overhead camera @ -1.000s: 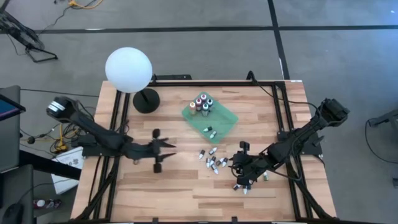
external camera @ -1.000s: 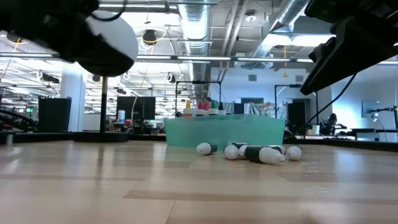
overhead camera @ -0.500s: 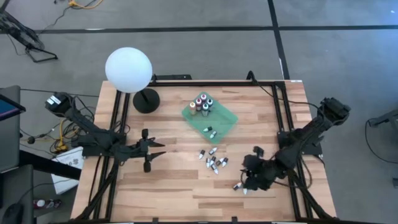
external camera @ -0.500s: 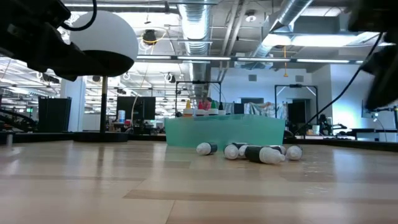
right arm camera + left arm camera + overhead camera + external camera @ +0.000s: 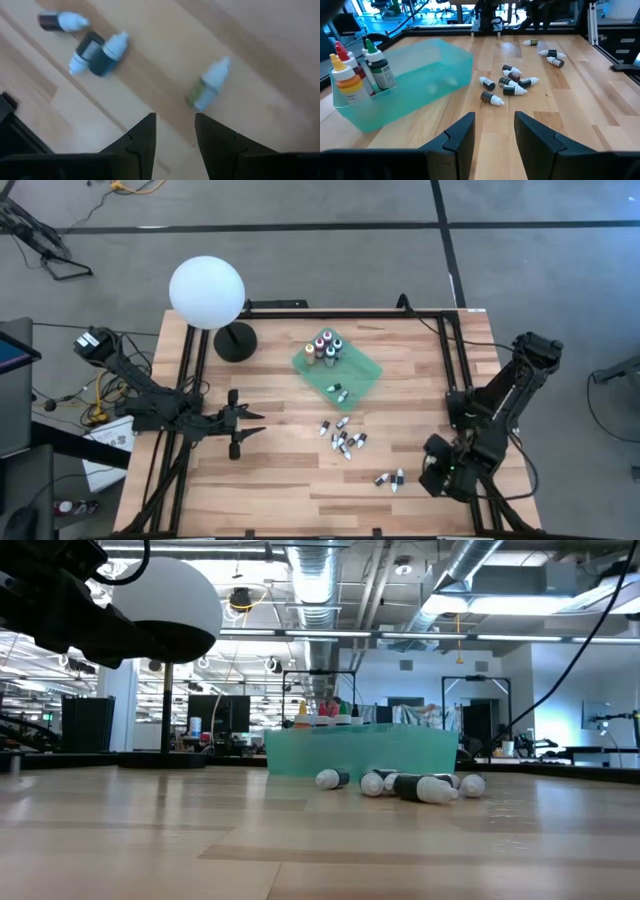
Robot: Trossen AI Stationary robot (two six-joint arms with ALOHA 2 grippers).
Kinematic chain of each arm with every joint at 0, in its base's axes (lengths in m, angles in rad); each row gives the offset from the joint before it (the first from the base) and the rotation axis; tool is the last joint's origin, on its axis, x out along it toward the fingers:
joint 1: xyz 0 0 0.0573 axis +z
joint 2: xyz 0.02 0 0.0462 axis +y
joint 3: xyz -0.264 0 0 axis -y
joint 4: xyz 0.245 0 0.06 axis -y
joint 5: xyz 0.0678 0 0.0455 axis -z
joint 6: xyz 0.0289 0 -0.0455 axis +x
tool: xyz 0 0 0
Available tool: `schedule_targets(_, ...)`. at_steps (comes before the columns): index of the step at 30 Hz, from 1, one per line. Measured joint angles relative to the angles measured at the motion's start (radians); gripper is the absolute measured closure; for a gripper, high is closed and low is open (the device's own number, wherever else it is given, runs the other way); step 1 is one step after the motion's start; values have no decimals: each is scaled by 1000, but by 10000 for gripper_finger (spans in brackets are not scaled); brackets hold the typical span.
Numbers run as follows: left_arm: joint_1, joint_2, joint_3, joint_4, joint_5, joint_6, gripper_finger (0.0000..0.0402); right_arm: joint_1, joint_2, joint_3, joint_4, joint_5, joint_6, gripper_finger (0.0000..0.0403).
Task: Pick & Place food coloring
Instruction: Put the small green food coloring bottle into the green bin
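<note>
Several food coloring bottles scattered mid-table in high view, just toward front edge from green tray; another bunch standing upright in tray's far corner; two lying flat inside tray. Three more loose nearer front-right, close to right gripper. Right gripper low at front-right corner of table, nothing held. Left gripper over table's left half, well apart from bottles, fingers parted, empty. White globe lamp w/ black base at back-left.

Low view: tray seen side-on, upright bottles' caps poking above rim. Loose bottles lying on wood in front of tray. Globe lamp upper left, part of an arm dark across it.

Left wrist view: left gripper w/ clear gap between fingers, gripping nothing. Tray ahead, upright bottles w/ yellow, red, green bodies in its corner. Loose cluster on wood beyond fingertips; three more farther off.

Right wrist view: right gripper fingers apart, empty, pointing down at wood. Greenish bottle w/ white cap lying just past fingertips. Dark bottles touching each other nearby, one more just beside those.
</note>
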Motion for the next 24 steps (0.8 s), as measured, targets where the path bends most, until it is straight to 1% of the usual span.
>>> schedule_targets(3,0,0,0,0,0,8,270,19,0,0,-4,-9,86,275)
schedule_targets(6,0,0,0,0,0,18,270,17,3,0,-25,-8,117,275)
schedule_targets(10,0,0,0,0,0,19,270,-9,18,0,-71,-9,118,275)
schedule_targets(15,0,0,0,-1,0,19,270,-40,46,0,-84,-6,100,275)
schedule_targets(24,0,0,0,-1,0,20,270,-46,107,0,-81,-9,100,275)
